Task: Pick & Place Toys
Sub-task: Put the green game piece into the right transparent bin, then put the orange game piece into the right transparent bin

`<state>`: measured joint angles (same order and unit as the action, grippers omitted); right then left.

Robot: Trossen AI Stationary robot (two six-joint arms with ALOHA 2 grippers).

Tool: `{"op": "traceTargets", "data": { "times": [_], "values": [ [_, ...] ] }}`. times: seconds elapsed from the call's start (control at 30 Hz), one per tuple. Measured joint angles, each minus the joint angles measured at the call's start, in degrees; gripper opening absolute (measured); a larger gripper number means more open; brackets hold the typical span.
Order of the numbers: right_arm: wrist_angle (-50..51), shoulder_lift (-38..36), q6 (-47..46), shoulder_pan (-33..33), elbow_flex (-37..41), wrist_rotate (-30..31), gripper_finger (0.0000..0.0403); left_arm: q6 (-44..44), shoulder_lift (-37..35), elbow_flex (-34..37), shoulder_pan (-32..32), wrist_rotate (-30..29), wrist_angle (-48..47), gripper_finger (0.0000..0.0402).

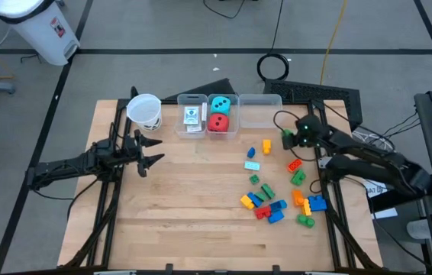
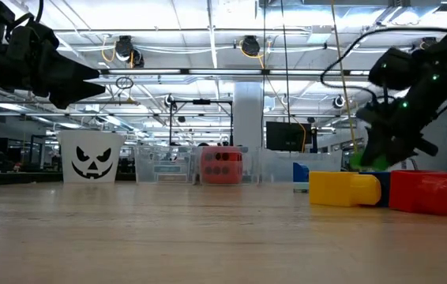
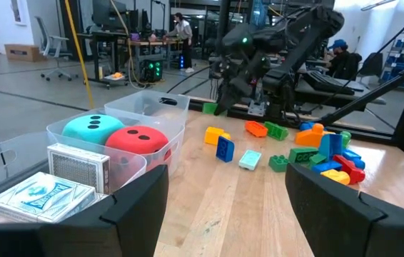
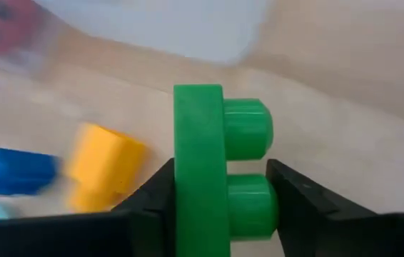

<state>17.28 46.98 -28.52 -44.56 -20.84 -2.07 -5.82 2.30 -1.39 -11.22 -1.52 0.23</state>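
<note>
One green brick (image 4: 202, 171), clamped in right gripper (image 1: 288, 140) beside empty bin (image 1: 260, 111); left gripper (image 1: 149, 153) spread, unladen.

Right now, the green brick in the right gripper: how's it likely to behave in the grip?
The green brick looks like hard moulded plastic, so probably stiff and light. The right gripper has a finger on either side of it, one against the flat back, one by the round studs, so it could pivot or slip. Smooth, glossy faces suggest low friction.
</note>
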Motion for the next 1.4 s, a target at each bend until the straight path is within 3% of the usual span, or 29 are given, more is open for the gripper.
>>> {"op": "traceTargets", "data": {
  "times": [0.17,0.3,0.43,0.63,0.87,1.03,1.2,1.4],
  "values": [
    [-14.02,-2.79,-1.24,5.80,-0.02,-0.12,0.0149,0.00,-0.02,0.00,0.00,0.00,0.00,0.0287],
    [-29.55,0.60,-0.33,8.52,-2.02,0.87,0.0133,0.00,-0.02,0.00,0.00,0.00,0.00,0.0287],
    [-26.76,9.13,6.47,8.52,-11.79,0.48,0.0133,0.00,0.00,0.00,0.00,0.00,0.00,0.0287],
    [-19.37,28.22,18.74,6.10,-27.60,0.59,0.0133,0.00,-0.01,0.00,0.00,0.00,0.00,0.0287],
    [-16.98,44.77,21.73,2.62,-35.50,0.88,0.0133,0.02,0.00,0.00,0.00,0.00,0.00,0.0287],
    [-18.04,49.05,21.89,2.08,-36.16,3.73,0.0159,0.00,0.00,0.00,0.00,0.01,0.00,0.0287],
    [-18.47,49.51,22.33,2.19,-36.20,3.52,0.0212,0.00,0.00,0.00,0.00,0.00,0.00,0.0287],
    [-19.52,49.05,24.97,2.31,-36.20,3.50,0.0248,0.00,-0.01,0.00,0.00,0.00,0.00,0.0287]
  ]
}}
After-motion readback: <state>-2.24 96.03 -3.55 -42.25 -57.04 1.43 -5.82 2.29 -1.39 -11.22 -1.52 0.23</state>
